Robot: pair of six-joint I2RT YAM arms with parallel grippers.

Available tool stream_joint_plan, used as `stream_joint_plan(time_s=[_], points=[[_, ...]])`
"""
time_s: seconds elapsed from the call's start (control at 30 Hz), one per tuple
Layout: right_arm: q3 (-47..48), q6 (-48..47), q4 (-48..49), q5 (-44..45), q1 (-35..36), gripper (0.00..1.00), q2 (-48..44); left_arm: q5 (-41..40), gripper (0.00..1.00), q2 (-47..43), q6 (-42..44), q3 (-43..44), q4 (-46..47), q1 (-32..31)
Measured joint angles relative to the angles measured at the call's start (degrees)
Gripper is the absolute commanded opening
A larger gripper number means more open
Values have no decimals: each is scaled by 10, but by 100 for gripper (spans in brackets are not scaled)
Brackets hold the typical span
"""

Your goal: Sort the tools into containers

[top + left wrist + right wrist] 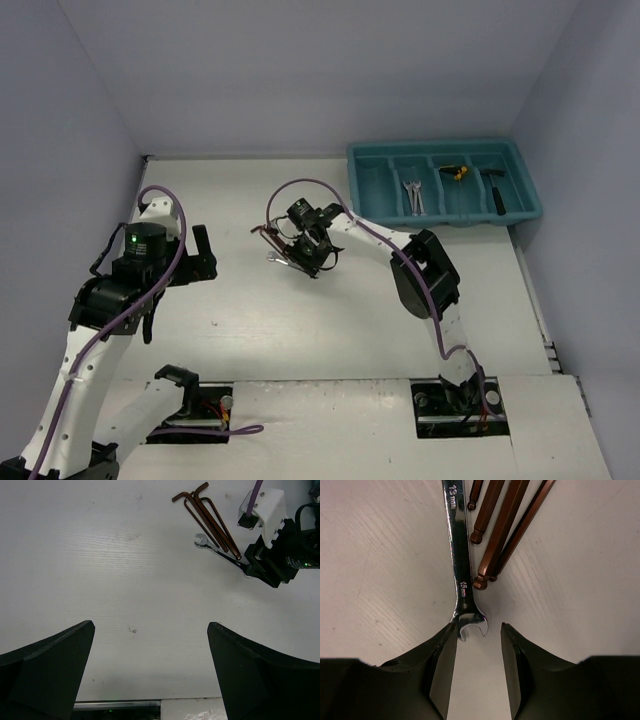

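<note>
The silver open-ended wrench (460, 555) lies flat on the white table (100, 555), near the middle and well apart from the teal tray (530, 205). A bundle of reddish hex keys (502, 525) lies close alongside its shank. We cannot tell whether they touch it.

In the tray, the second compartment from the left holds two wrenches (413, 197), the third holds yellow-and-black pieces (458, 172), and the fourth holds a black hammer-like tool (495, 190). We judge that the loose wrench belongs with the two wrenches, so the step in hand is its pickup.

The right gripper (477, 630) sits low over the table at the open end of the wrench, in line with the shank. We judge that this end is chosen because it projects past the tips of the hex keys, so the jaws can straddle the head without catching the bundle. A flat, thin tool also leaves only its narrow edges to grip.

The jaws stand partly spread. In the right wrist view, the wrench head lies in the mouth of the gap. One of the fingers (440, 665) touches the edge of the head, while the other stands clear of it with bare table showing between. Nothing is pinched, and the wrench rests on the table.

The left gripper (150, 670) is spread wide and holds nothing. It hovers over bare table, well apart from the tools and facing them, which leaves the work area to the right arm.
</note>
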Motion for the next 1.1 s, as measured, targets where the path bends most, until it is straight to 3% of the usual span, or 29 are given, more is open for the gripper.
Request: stream_joint_plan(time_s=[0.33, 0.6, 0.87, 1.1], points=[[-1, -11, 16, -26, 12, 35, 22, 0, 95, 7, 0, 0, 0, 0], [-113, 13, 74, -12, 27, 22, -43, 0, 95, 9, 0, 0, 0, 0], [-281, 93, 40, 15, 66, 30, -169, 0, 95, 15, 0, 0, 1, 0], [-290, 116, 17, 17, 80, 33, -186, 0, 95, 27, 3, 0, 2, 0]])
